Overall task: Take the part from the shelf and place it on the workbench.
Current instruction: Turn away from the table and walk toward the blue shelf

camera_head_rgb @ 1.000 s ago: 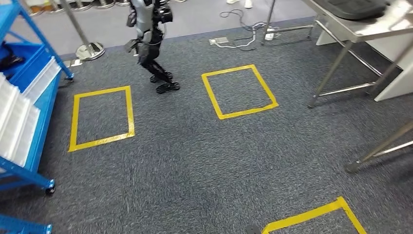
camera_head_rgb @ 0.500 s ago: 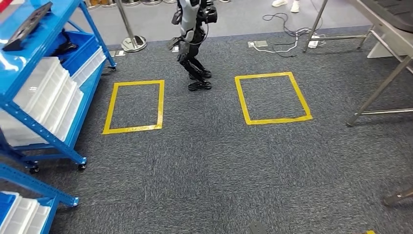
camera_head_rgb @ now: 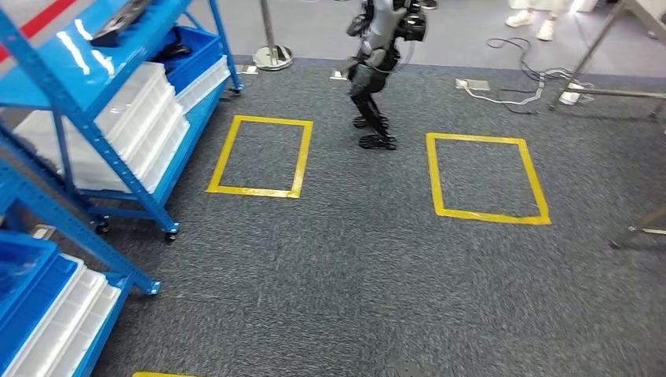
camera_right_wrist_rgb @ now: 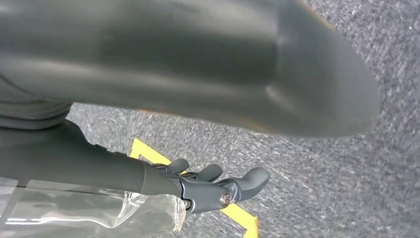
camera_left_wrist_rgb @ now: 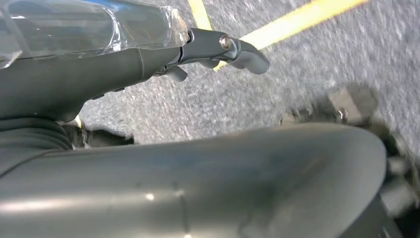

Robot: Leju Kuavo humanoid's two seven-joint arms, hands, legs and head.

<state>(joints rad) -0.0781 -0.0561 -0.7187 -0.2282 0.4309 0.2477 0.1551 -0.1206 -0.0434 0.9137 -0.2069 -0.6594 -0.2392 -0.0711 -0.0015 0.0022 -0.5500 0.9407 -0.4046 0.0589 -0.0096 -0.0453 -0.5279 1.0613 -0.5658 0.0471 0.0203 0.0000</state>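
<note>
On the top level of the blue shelf [camera_head_rgb: 118, 75] the dark part [camera_head_rgb: 122, 20] is lying untouched, waiting to be fetched, while the left robot hand [camera_left_wrist_rgb: 218, 49] and right robot hand [camera_right_wrist_rgb: 213, 186] are hanging over the carpet, fingers loosely apart, holding nothing.

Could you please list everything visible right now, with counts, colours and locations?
Shelf racks: two, blue, along the left.
Bins: several, white, stacked on the racks.
Blue bins: on both racks.
Dark part: one, on the farther rack's top shelf.
Tape squares: two full, yellow, on grey carpet.
Other humanoid robot: one, dark and silver, standing between the squares.
Stanchion: one, silver, far behind.
Cables: on the floor, far right.
Person's shoes: white, top right.
Left hand: holds nothing, hanging above carpet.
Right hand: holds nothing, hanging above carpet.
</note>
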